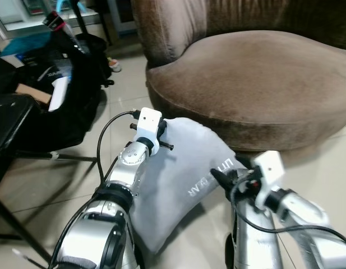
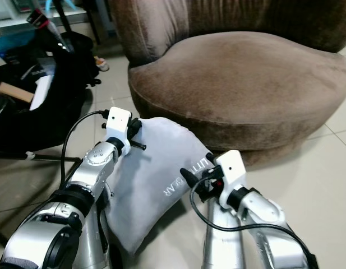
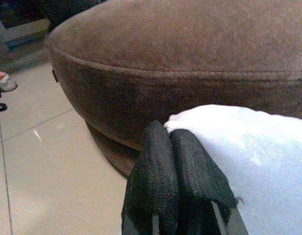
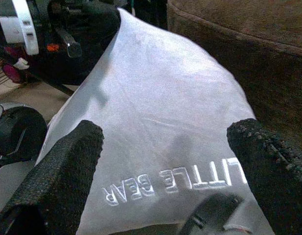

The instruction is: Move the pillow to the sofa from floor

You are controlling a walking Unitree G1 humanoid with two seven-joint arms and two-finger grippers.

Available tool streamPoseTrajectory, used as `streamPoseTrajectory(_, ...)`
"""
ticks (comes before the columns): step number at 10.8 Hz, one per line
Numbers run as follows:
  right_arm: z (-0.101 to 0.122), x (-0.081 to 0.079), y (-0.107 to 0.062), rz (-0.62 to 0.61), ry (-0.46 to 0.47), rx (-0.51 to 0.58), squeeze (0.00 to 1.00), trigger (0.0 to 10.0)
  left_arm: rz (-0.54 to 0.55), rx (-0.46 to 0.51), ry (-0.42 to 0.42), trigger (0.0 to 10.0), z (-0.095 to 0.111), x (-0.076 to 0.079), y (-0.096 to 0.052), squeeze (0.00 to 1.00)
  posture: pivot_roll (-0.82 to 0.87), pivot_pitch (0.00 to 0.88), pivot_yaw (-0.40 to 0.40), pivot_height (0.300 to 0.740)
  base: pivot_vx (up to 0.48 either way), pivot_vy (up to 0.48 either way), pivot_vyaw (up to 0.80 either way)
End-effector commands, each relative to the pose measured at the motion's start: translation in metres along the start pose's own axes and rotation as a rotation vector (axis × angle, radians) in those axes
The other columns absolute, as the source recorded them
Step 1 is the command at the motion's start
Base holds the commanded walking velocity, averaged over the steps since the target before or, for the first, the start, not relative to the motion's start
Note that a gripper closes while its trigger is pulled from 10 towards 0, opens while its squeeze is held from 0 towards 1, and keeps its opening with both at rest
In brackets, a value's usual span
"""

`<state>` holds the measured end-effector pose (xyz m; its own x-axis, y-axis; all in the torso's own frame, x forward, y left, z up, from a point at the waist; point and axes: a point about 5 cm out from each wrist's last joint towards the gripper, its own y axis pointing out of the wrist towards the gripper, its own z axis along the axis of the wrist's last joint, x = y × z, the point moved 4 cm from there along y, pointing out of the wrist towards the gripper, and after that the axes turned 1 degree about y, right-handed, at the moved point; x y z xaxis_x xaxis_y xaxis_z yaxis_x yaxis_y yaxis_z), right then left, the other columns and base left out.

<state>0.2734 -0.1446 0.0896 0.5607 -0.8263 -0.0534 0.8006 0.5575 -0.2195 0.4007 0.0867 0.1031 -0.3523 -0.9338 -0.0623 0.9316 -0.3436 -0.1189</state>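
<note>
Silver arms are seen lowest in the head views, with a grey pillow [image 1: 178, 179] between them, lifted off the tiled floor [image 1: 77, 185]. Brown sofa [image 1: 257, 84]: just beyond the pillow, seat bare. Left gripper [image 3: 177, 166]: fingers pressed together at the pillow's upper corner. Right gripper [image 4: 165, 161]: fingers spread wide across the lettered face. Black bags [image 1: 55, 84]: heaped left.

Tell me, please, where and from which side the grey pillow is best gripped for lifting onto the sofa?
Probably by its two upper side edges, one arm per side. The grey pillow is held up in front of the sofa, soft and wide. The left end effector is shut on one corner; the right end effector faces the printed side, open.
</note>
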Motion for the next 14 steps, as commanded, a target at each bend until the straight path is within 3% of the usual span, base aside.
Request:
streamPoseTrajectory(1,0.001,-0.001,0.004,0.001,-0.01,0.007,0.0,10.0,0.023,0.129,0.003,0.0,0.037,-0.008,0.003,0.0,-0.28,0.0,0.151,0.331,0.0,0.0,0.0)
streamPoseTrajectory(2,-0.001,0.0,0.015,-0.011,-0.008,-0.005,0.0,10.0,-0.005,0.116,0.02,0.0,0.035,0.001,0.002,0.0,-0.28,0.0,0.158,0.331,0.0,0.0,0.0)
streamPoseTrajectory(3,-0.004,0.005,0.025,-0.069,-0.032,-0.023,0.0,10.0,-0.001,0.091,-0.019,0.0,0.029,0.005,0.002,0.0,-0.28,0.0,0.159,0.331,0.0,0.0,0.0)
streamPoseTrajectory(4,-0.007,0.003,0.038,-0.07,-0.013,-0.029,0.0,10.0,0.048,0.061,-0.039,10.0,0.021,0.001,0.002,0.0,-0.26,0.0,0.164,0.331,0.0,0.0,0.0)
streamPoseTrajectory(5,-0.005,-0.005,0.055,-0.045,0.0,-0.004,0.0,10.0,0.064,0.023,-0.039,10.0,0.011,0.002,-0.001,0.0,-0.26,0.0,0.166,0.331,0.0,0.0,0.0)
streamPoseTrajectory(8,-0.01,-0.016,0.079,-0.021,-0.007,-0.018,0.0,10.0,0.071,-0.053,-0.035,10.0,-0.015,0.006,-0.011,0.0,-0.21,0.0,0.15,0.361,0.0,0.0,0.0)
streamPoseTrajectory(12,-0.012,-0.017,0.089,-0.011,-0.017,-0.009,0.0,10.0,0.045,-0.092,-0.019,10.0,-0.029,0.019,-0.019,0.0,-0.19,0.0,0.142,0.396,0.0,0.0,0.0)
streamPoseTrajectory(14,0.011,0.006,0.086,-0.085,-0.061,0.043,0.0,10.0,0.038,-0.102,-0.002,10.0,-0.031,0.024,-0.02,0.0,-0.2,0.0,0.147,0.401,0.0,0.0,0.0)
